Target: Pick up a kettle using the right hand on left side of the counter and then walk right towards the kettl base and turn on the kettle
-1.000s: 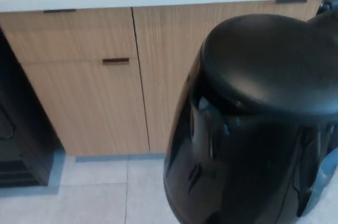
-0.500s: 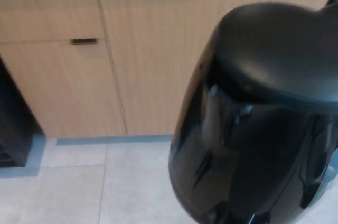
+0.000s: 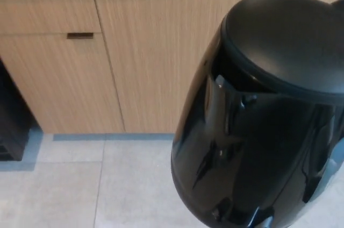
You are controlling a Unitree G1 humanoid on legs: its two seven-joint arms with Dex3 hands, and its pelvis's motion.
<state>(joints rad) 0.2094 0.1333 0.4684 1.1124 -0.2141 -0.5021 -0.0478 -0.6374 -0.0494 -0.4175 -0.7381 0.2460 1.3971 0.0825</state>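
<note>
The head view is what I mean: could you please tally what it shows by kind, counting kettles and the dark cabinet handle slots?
Kettle: 1
Cabinet handle slots: 3 plain, a fourth cut off at the top left
Total: 5

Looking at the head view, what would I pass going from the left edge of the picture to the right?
Dark appliance at the left edge → wooden drawer fronts with a dark handle → wide wooden cabinet door → big glossy black kettle filling the right side.

Kettle (image 3: 263,115) at right, before cabinets (image 3: 107,56), above floor (image 3: 80,185)
</note>
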